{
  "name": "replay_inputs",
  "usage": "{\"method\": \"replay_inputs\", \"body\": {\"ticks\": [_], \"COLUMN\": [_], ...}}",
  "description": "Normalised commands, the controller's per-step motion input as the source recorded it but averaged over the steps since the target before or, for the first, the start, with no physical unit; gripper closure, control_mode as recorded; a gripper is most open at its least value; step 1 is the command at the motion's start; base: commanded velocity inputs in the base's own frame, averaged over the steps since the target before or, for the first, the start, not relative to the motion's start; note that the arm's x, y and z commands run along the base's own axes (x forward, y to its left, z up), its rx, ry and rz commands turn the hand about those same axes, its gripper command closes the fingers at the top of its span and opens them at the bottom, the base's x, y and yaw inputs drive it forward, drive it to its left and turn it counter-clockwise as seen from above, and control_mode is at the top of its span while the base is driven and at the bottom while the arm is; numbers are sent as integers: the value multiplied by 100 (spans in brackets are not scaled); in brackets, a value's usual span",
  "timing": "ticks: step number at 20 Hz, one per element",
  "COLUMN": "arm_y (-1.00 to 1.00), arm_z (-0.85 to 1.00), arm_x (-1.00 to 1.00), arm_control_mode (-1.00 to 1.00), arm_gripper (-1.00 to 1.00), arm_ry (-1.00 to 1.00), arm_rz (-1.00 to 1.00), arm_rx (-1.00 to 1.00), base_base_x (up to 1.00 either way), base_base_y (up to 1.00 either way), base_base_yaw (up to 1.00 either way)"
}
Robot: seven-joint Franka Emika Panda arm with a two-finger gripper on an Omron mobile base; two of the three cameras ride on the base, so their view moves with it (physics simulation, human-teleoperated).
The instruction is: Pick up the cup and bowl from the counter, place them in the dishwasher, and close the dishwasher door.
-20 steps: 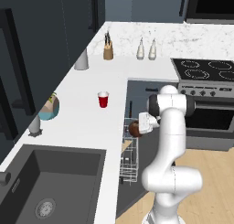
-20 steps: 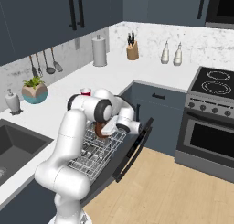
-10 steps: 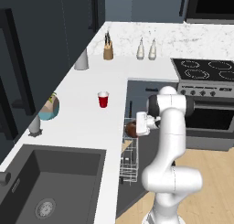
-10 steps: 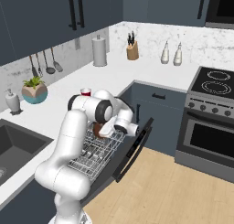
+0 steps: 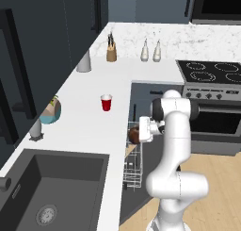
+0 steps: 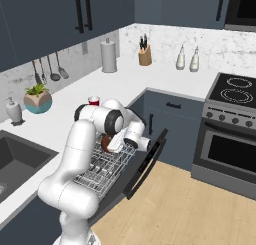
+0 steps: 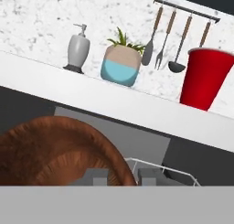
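Your gripper (image 6: 111, 143) is grasping the brown bowl (image 5: 134, 135) by its rim, right above the dishwasher's wire rack (image 6: 102, 167). The red cup (image 5: 107, 103) stands on the countertop (image 5: 80, 117), behind the rack.

Cup (image 5: 107, 103): red, white rim, upright on the white speckled countertop (image 5: 89, 126) near its inner corner edge. Bowl (image 6: 107, 142): dark reddish-brown, tilted, above the pulled-out white wire rack (image 6: 102, 165) of the dishwasher (image 6: 120, 174) (can't tell if it touches the wires). Dishwasher door (image 6: 146, 161): dark grey, open, dropped forward and down toward the floor, rack extending over it.
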Motion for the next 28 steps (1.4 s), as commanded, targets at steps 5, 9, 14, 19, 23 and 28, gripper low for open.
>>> {"method": "replay_inputs", "body": {"ticks": [5, 9, 14, 19, 23, 28], "arm_y": [0, 6, 4, 1, 6, 13], "arm_z": [-12, -18, -28, -28, -25, -23], "arm_x": [8, 10, 13, 17, 19, 22], "arm_control_mode": [-100, -100, -100, -100, -100, -100], "arm_gripper": [100, 100, 100, 100, 100, 100], "arm_ry": [0, 0, 0, 0, 0, 0], "arm_rz": [1, 1, 0, 0, 0, 0], "arm_rx": [-2, -3, -4, -4, -3, -4], "base_base_x": [0, 0, 0, 0, 0, 0], "base_base_y": [0, 0, 0, 0, 0, 0], "base_base_yaw": [0, 0, 0, 0, 0, 0]}}
